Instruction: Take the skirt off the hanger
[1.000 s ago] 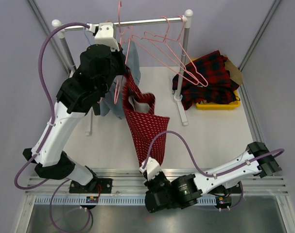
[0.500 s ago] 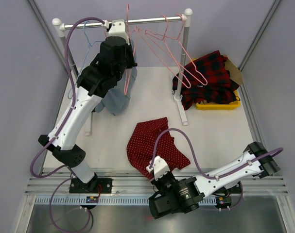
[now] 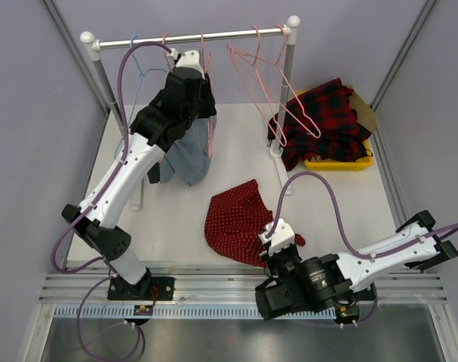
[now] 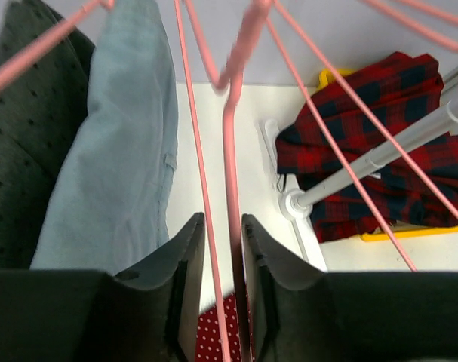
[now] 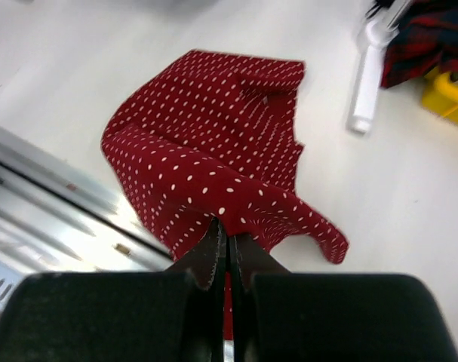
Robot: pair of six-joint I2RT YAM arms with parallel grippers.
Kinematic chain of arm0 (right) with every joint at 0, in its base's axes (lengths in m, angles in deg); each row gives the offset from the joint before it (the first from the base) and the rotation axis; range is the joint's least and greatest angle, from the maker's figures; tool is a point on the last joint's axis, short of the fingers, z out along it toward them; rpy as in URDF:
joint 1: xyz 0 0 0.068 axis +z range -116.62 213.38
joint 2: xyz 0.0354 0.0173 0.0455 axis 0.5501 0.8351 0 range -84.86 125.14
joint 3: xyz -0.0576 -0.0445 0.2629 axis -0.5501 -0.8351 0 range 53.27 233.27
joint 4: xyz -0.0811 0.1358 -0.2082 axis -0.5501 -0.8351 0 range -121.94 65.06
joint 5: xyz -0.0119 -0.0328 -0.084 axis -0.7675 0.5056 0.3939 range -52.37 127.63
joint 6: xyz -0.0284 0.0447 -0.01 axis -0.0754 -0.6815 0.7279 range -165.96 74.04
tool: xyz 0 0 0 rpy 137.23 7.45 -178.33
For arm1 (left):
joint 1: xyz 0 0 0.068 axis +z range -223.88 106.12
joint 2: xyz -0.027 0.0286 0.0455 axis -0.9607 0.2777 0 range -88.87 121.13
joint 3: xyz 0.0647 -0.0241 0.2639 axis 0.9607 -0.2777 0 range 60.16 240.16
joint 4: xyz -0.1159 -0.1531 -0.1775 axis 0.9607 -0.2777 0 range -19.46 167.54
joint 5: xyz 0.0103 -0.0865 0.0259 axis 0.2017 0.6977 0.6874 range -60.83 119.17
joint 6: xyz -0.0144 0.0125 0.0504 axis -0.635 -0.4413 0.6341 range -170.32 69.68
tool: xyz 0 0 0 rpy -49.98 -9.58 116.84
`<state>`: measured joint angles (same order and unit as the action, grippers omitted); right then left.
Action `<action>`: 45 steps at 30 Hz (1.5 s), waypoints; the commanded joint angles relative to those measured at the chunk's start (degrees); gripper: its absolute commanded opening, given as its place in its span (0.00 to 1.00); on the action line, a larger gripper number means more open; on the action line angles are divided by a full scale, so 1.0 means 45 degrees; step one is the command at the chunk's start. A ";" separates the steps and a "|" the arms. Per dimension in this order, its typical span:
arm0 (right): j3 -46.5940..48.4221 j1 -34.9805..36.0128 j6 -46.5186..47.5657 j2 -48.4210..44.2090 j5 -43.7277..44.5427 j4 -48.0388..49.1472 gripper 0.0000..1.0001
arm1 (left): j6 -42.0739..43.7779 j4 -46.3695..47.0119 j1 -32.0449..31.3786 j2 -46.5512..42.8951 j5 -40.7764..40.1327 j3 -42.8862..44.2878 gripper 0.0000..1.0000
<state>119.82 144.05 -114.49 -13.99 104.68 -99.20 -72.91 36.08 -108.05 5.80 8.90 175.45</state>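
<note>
Top external, skirt at table edge (crumpled)

From above, the left gripper is hidden beneath its own black arm at upper centre. The lower right corner of the red white-dotted fabric skirt disappears under the right arm's black wrist. The yellow plastic bin at right shows only its near rim below the red-and-black plaid cloth. In the left wrist view the pink wire hanger is blurred and cut off at the top edge.
</note>
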 commanded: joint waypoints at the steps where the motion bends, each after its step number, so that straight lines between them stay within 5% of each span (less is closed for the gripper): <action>1: 0.0800 -0.1132 0.1563 -0.1098 0.1801 -0.0637 0.00 | -0.0195 0.0969 0.0016 -0.1018 0.0500 -0.0501 0.33; 2: 0.0605 -0.1698 0.5521 -0.1719 0.1529 0.0727 0.00 | -0.0195 0.0969 0.0016 -0.1038 0.0501 -0.0540 0.34; 3: 0.0391 -0.3018 0.7321 -0.2074 0.0657 0.3428 0.00 | -0.0195 0.0853 0.0016 -0.1039 0.0501 -0.0560 0.35; 5: -0.0118 -0.4294 1.0931 -0.3047 -0.0130 0.5477 0.00 | -0.0195 0.0716 0.0016 -0.1058 0.0521 -0.0482 0.38; 9: 0.0678 -0.6642 1.4111 -0.3698 -0.0993 0.7593 0.00 | -0.0215 0.0520 0.0016 -0.1467 0.0696 -0.0813 0.52; 13: 0.2571 -0.8010 1.7215 -0.3718 -0.1089 0.9387 0.00 | -0.0273 0.0559 0.0016 -0.2363 0.0969 -0.1457 0.81; 17: 0.3823 -0.9784 2.0182 -0.2980 -0.1987 1.1421 0.00 | -0.0351 0.0735 -0.0004 -0.3184 0.1243 -0.2277 0.97; 24: 0.7494 -1.7859 1.9157 -0.0167 -0.7215 1.0118 0.00 | -0.0098 0.0481 -0.0082 -0.4006 0.1848 -0.2669 0.99; 30: 1.2274 -2.1055 1.7850 0.3483 -0.8936 0.8965 0.00 | 0.0176 0.0267 -0.0316 -0.4825 0.2181 -0.3021 0.99; 35: 1.9501 -2.2345 1.7710 0.8444 -0.9313 0.8395 0.00 | -0.0292 0.0538 -0.0745 -0.5841 0.2278 -0.4247 0.99; 45: 1.7073 -2.4300 1.4936 1.1222 -0.9139 1.1384 0.00 | -0.0293 0.0481 -0.1370 -0.6371 0.1869 -0.4662 0.99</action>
<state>199.70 35.44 -42.93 34.03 63.02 -53.89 -74.31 36.50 -113.27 -22.53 17.32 154.22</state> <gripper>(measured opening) 0.011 0.987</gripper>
